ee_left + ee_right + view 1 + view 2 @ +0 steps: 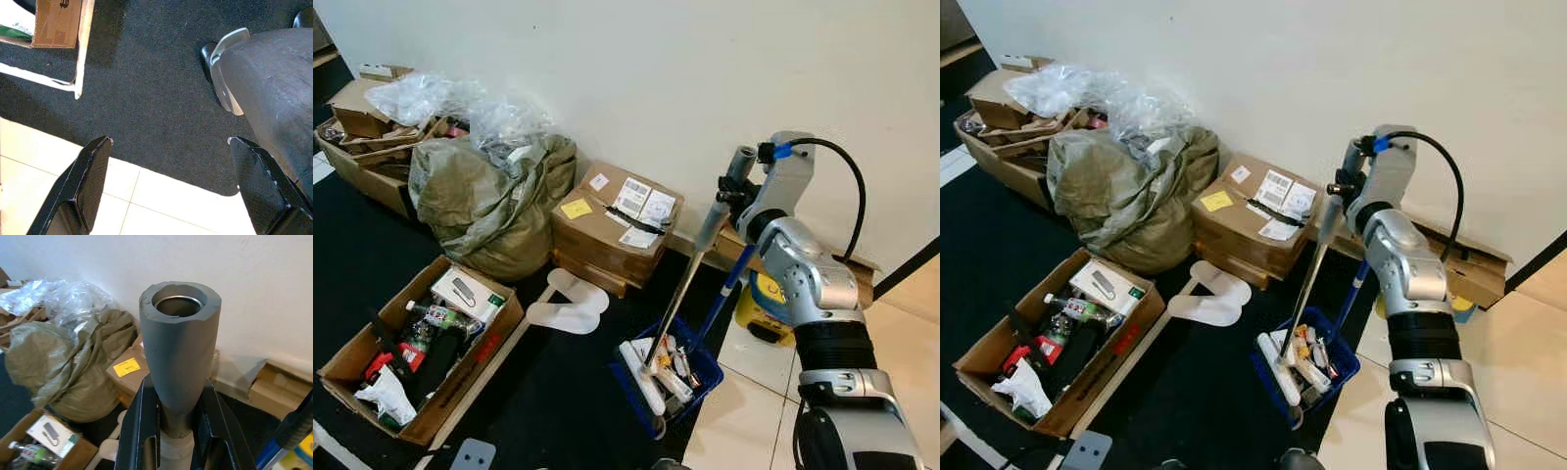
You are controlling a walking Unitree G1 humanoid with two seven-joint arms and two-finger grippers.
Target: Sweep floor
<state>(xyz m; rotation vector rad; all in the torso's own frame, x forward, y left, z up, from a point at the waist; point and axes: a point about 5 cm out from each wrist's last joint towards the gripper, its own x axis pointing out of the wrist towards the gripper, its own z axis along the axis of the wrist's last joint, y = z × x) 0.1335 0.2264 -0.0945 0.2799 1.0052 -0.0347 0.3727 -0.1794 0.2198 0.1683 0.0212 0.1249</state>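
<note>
The right gripper (178, 431) is clamping its two black fingers (142, 431) on the grey handle (178, 347) of the broom, just under the hollow top end; the shaft (680, 294) is slanting down and away from the jaws toward the floor, and the white broom head (641, 377) is resting in the blue dustpan (700, 387) well below them, among small bits of rubbish; the dustpan's blue stick (724, 289) is leaning up just beside the shaft. Beyond the jaws, against the white wall, a taped cardboard box (612, 220) and a grey-green sack (489, 201) are sitting on the black carpet (558, 392); an open carton of bottles (421, 348) is lying nearer the robot. The left gripper (166, 191) is hanging over the carpet's edge where it meets pale tiles (161, 210), its fingers (85, 181) standing wide apart and holding nothing.
</note>
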